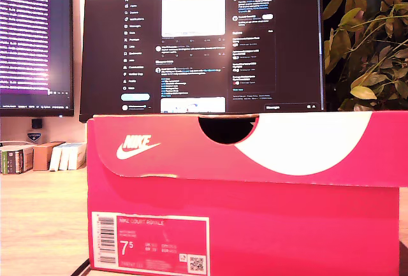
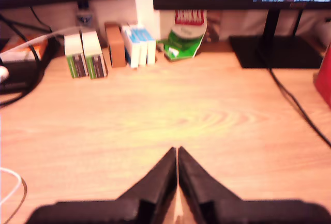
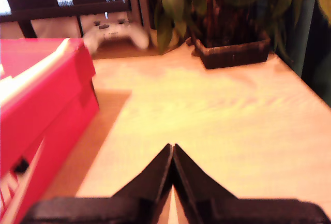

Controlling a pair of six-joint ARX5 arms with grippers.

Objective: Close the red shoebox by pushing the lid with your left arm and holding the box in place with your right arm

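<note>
The red shoebox [image 1: 248, 199] is filling most of the exterior view, and its lid [image 1: 255, 148] is looking seated: the lid's skirt is overlapping the box wall along the whole visible front, with only a slight waviness along its lower edge. From this angle I cannot tell whether the far side is fully down, so I am judging the closing as done or nearly done, with at most a final press and a steadying hold remaining. Neither arm is showing in the exterior view.

My first gripper [image 2: 177, 154] is hovering over bare wooden surface [image 2: 155, 115], its fingers [image 2: 160, 175] clenched together tip to tip and grasping nothing. Ahead of those fingers, well apart, a row of small cartons [image 2: 111, 50] is standing by the monitor base [image 2: 274, 50]; only a sliver of red is showing off to one side, so this gripper is not touching the box.

My second gripper [image 3: 172, 151] is likewise sitting clenched and empty, its fingers [image 3: 152, 175] meeting at the tips over open surface. The shoebox is lying just beside those fingers, near but apart, with a lit strip of wood between them. Farther ahead are sitting a white game controller [image 3: 111, 35] and a potted plant [image 3: 227, 22].
</note>
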